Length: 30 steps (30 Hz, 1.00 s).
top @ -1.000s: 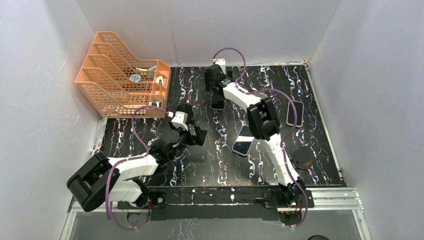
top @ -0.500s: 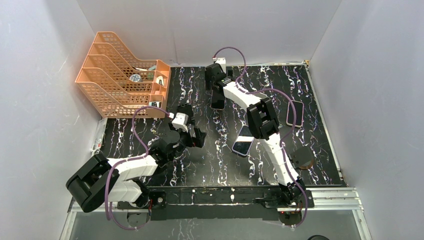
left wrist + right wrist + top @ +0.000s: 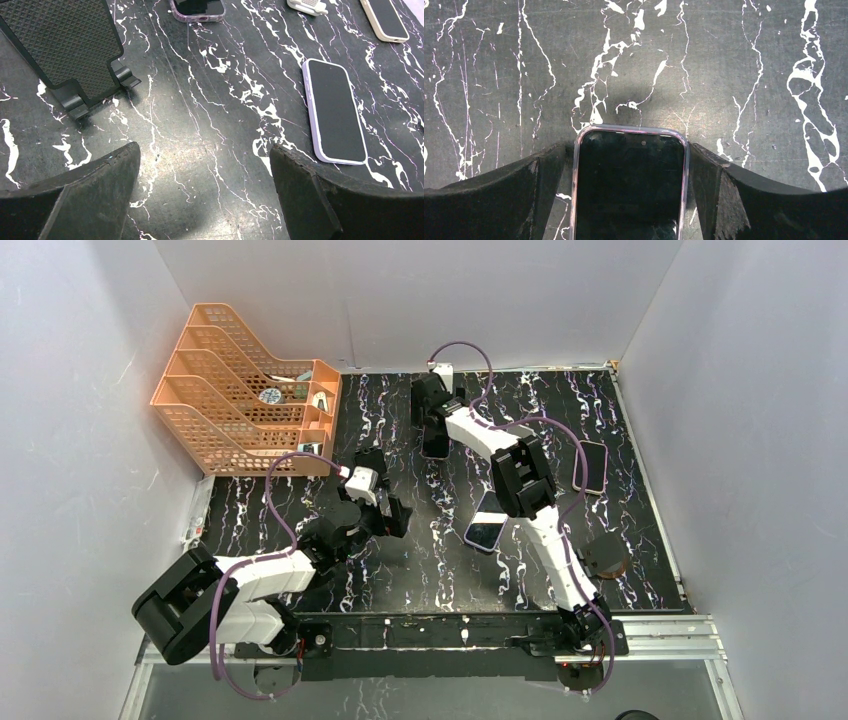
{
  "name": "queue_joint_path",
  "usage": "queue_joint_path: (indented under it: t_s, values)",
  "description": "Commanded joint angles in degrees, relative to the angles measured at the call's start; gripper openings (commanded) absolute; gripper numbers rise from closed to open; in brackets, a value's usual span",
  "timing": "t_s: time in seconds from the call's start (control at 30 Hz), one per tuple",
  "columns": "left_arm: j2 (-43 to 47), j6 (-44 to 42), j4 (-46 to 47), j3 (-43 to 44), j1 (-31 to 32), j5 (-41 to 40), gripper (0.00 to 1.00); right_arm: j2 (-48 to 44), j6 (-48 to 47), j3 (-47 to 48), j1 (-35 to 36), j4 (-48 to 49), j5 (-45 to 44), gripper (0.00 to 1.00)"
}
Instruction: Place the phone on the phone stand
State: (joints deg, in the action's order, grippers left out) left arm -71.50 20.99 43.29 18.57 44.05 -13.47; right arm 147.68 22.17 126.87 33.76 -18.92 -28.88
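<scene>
A black-screened phone in a clear case [image 3: 629,185] lies flat on the black marble table, also seen in the top view [image 3: 435,445] and at the top of the left wrist view [image 3: 197,7]. My right gripper [image 3: 628,146] straddles its top end; the right finger [image 3: 709,175] touches the case edge and a thin gap shows by the left finger [image 3: 544,180]. The black mesh phone stand [image 3: 65,45] stands empty at mid-left [image 3: 372,458]. My left gripper [image 3: 204,150] is open and empty over bare table, just in front of the stand [image 3: 392,512].
A lilac-cased phone [image 3: 487,522] lies mid-table, right of my left gripper [image 3: 335,112]. A cream-cased phone [image 3: 590,467] lies at the right. A brown round object [image 3: 605,555] sits near the right front. An orange file rack [image 3: 240,400] stands at the back left.
My right wrist has lowered slightly over the phone. The phone and the left arm have hardly moved.
</scene>
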Motion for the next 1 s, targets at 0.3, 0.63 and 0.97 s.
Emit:
queue_joint_path:
  t_s: [0.3, 0.63, 0.97]
  values:
    - [0.67, -0.78, -0.84, -0.11, 0.24, -0.93, 0.98, -3.58, 4.86, -12.63, -0.16, -1.42, 3.21, 0.81]
    - [-5.65, 2.32, 6.7, -2.26, 0.16, -1.55, 0.98, -10.96, 7.23, -25.93, 0.07, 2.83, 5.34, 0.64]
    - [-18.61, 7.3, 18.26, 0.23, 0.18, 5.06, 0.98, -29.1, 13.37, -50.7, 2.85, 13.01, 10.72, 0.59]
